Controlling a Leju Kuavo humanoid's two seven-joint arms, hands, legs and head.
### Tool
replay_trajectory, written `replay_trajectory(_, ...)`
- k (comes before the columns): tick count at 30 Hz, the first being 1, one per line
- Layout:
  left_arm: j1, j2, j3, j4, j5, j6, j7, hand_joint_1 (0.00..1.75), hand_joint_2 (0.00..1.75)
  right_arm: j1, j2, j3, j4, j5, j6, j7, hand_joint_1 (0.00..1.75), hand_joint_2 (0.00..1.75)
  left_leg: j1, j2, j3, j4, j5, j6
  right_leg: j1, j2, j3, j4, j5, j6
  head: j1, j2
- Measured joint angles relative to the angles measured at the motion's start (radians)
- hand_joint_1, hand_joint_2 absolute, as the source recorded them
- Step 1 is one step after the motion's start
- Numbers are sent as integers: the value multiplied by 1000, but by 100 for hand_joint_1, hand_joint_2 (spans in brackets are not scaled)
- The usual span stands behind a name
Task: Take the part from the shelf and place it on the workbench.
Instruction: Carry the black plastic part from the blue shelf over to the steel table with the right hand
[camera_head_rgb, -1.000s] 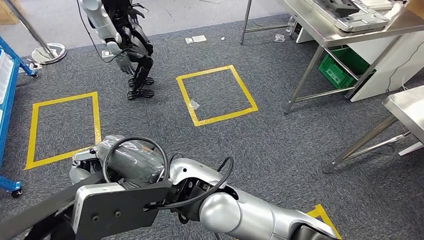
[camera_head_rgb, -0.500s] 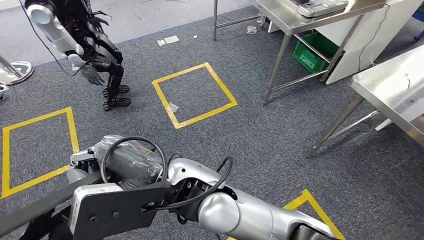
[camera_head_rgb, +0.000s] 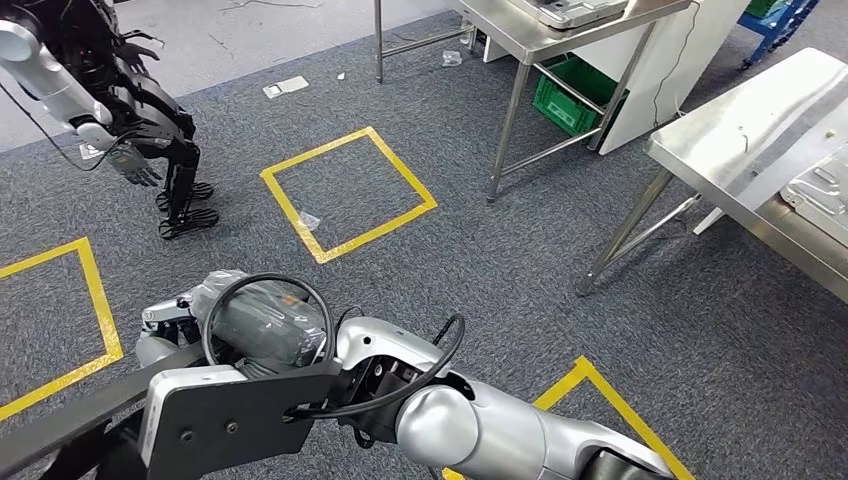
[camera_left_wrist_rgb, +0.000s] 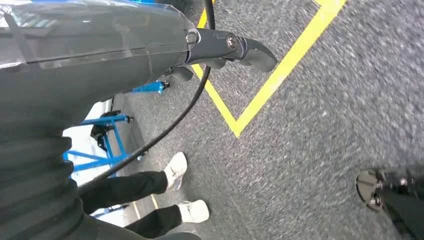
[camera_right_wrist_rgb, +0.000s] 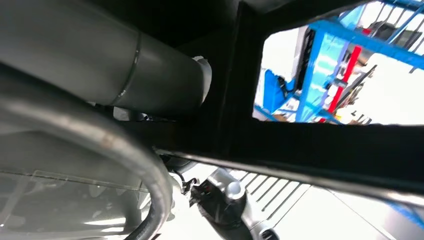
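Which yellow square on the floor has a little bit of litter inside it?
The middle square, the whole one in front of the steel table. A small clear scrap lies inside its near-left edge. The other yellow squares are cut off by the picture's edges.

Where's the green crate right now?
In the head view the green crate sits on the floor at upper right, under the steel table, beside a white cabinet.

floor: open grey carpet (camera_head_rgb: 480, 260) between the robot and the desks, marked with yellow tape squares (camera_head_rgb: 348, 193).
ahead-right: steel desk (camera_head_rgb: 740, 130), top partly bare; its legs (camera_head_rgb: 625, 232) stand out into the carpet.
behind it: second desk (camera_head_rgb: 520, 38), green crate (camera_head_rgb: 572, 97) underneath.
left: another humanoid robot (camera_head_rgb: 120, 100) standing on the carpet, well apart from the desks.
rear: person's legs (camera_left_wrist_rgb: 150, 200) close by, blue rack (camera_left_wrist_rgb: 112, 145) beside them.
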Motion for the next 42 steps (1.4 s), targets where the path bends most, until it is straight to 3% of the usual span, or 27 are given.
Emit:
replay_trajectory(1, 0, -1, 0, 0, 0, 0, 0, 0, 175, 0, 0, 0, 1, 0, 0, 0, 175, 0, 1, 9, 2, 0, -2, -2, -2, -8, 26, -52, 32, 1, 0, 0)
replay_trajectory(3, -1, -2, 0, 0, -1, 1, 0, 0, 175, -2, 0, 0, 2, 0, 0, 0, 175, 0, -1, 22, 5, 2, -7, -10, 2, -50, 97, -195, 87, 2, 0, 0)
replay_trajectory(5, -1, -3, 0, 0, -2, 2, 0, 0, 175, -4, 2, 0, 2, 0, 0, -1, 175, 0, -8, 35, 8, 2, -12, -20, 8, -80, 131, -264, 101, 1, -1, 0)
replay_trajectory(7, -1, -3, 0, 0, -3, 2, 0, 0, 175, -5, 3, 0, 3, 0, 1, -1, 175, 0, -10, 52, 13, 0, -14, -29, 11, -67, 130, -267, 100, -6, -2, 0)
replay_trajectory(9, -2, -3, 0, 0, -3, 2, 0, 0, 175, -6, 5, -1, 3, 0, 1, -1, 175, 0, -4, 44, 10, 19, -34, -37, 8, -47, 133, -272, 103, -18, -2, 0)
replay_trajectory(10, -3, -3, 0, 0, -3, 2, 0, 0, 175, -6, 7, -1, 4, 0, 1, -1, 175, 0, -2, 28, -5, 56, -57, -39, 5, -38, 135, -274, 104, -24, -2, 0)
replay_trajectory(12, -2, -3, 0, 0, -2, 2, 0, 0, 175, -7, 10, 0, 5, 0, 1, -1, 175, 0, -1, -9, -66, 189, -121, -40, 5, -21, 137, -274, 104, -33, -2, 0)
replay_trajectory(14, -1, -3, 0, 0, -1, 2, 0, 0, 175, -5, 12, 1, 8, 0, 1, -1, 175, 0, -1, -23, -121, 294, -148, -39, 7, 1, 140, -274, 103, -35, -3, 0)
replay_trajectory(15, 0, -3, 0, 0, -1, 2, 0, 0, 175, -4, 12, 1, 10, 0, 1, -1, 175, 0, -1, -25, -124, 292, -133, -38, 8, 13, 142, -274, 103, -36, -3, 0)
replay_trajectory(16, 0, -3, 0, 0, -1, 2, 0, 0, 175, -4, 12, 1, 11, 0, 1, -1, 175, 0, -1, -28, -108, 249, -100, -35, 9, 24, 144, -273, 103, -35, -3, 0)
replay_trajectory(18, -1, -2, 0, 0, -1, 2, 0, 0, 175, -4, 13, 1, 11, 0, 1, -1, 175, 0, -1, -57, -47, 106, -30, -30, 10, 43, 147, -273, 102, -34, -3, 0)
replay_trajectory(20, -1, -1, 0, 0, -1, 3, -4, 0, 175, -5, 15, 1, 12, 0, 1, -1, 175, 0, -1, -86, -11, 20, -2, -27, 11, 59, 145, -271, 102, -28, -3, 0)
replay_trajectory(21, -1, -1, 0, 0, -1, 3, -5, 0, 175, -5, 15, 1, 12, 0, 1, 0, 175, 0, -3, -91, -7, 12, -5, -26, 10, 65, 142, -272, 103, -24, -3, 0)
replay_trajectory(23, -1, -2, 0, 0, 0, 2, -3, 0, 175, -5, 15, 1, 12, 0, 2, 0, 175, 0, -3, -78, -5, 5, -1, -20, 7, 69, 139, -271, 103, -14, -3, 0)
replay_trajectory(25, -1, -2, 0, 0, 0, 0, 3, 0, 175, -7, 16, 1, 13, 0, 2, 0, 175, 0, 0, -60, -3, -2, 4, -9, 9, 42, 118, -230, 73, -7, -1, 0)
replay_trajectory(28, 0, -2, 0, 0, 0, 0, 6, 0, 175, -8, 15, 1, 16, 0, 2, 0, 175, 0, -1, -29, -2, -4, 4, -1, 6, 8, 29, -45, -14, -3, 0, 0)
replay_trajectory(29, 0, -2, 0, 0, 0, 0, 6, 0, 175, -6, 15, 1, 18, 0, 2, 0, 175, 0, -1, -18, -2, -4, 3, 0, 4, 5, 5, 2, -26, -1, 0, 0)
replay_trajectory(30, 0, -2, 0, 0, 0, 0, 6, 0, 175, -6, 14, 1, 20, 0, 2, 1, 175, 0, -1, -7, -1, -4, 2, 0, 2, 2, -2, 14, -20, 1, 0, 0)
replay_trajectory(31, 0, -3, 0, 0, 0, 0, 6, 0, 175, -5, 14, 1, 21, 0, 2, 1, 175, 0, 0, 2, 0, -4, 0, -2, 0, -3, 13, -17, 4, 2, 0, 0)
replay_trajectory(32, -1, -3, 0, 0, 0, 0, 6, 0, 175, -5, 13, 0, 22, 0, 2, 1, 175, 0, 1, 10, 2, -3, -2, -4, -1, -13, 45, -81, 39, 3, 0, 0)
replay_trajectory(34, -1, -3, 0, 0, 0, 0, 6, 0, 175, -6, 14, 0, 22, 0, 1, 1, 175, 0, -3, 24, 6, -2, -7, -13, 4, -56, 115, -218, 88, 3, 0, 0)
replay_trajectory(36, -1, -3, 0, 0, 0, 0, 7, 0, 175, -6, 15, 0, 22, 0, 1, 1, 175, 0, -9, 37, 9, -1, -11, -21, 11, -79, 140, -272, 95, 1, 0, 0)
replay_trajectory(38, -2, -3, 0, 0, 0, 0, 9, 0, 175, -5, 15, -1, 22, 0, 0, 1, 175, 0, -8, 50, 13, -2, -16, -31, 12, -61, 140, -276, 97, -6, 0, 0)
replay_trajectory(39, -2, -3, 0, 0, -1, 0, 10, 0, 175, -6, 15, -1, 22, 0, 0, 1, 175, 0, -5, 44, 13, 6, -24, -35, 10, -52, 141, -278, 98, -12, 0, 0)
replay_trajectory(40, -3, -3, 0, 0, -1, 0, 10, 0, 175, -6, 16, -2, 22, 2, -1, 1, 175, 0, -3, 30, 4, 30, -41, -39, 7, -43, 143, -280, 100, -18, -1, 0)
replay_trajectory(42, -3, -3, 0, 0, -1, 0, 10, 0, 175, -6, 19, -1, 22, 8, -5, 2, 175, 0, 0, -7, -44, 137, -98, -41, 4, -27, 146, -281, 100, -28, -1, 0)
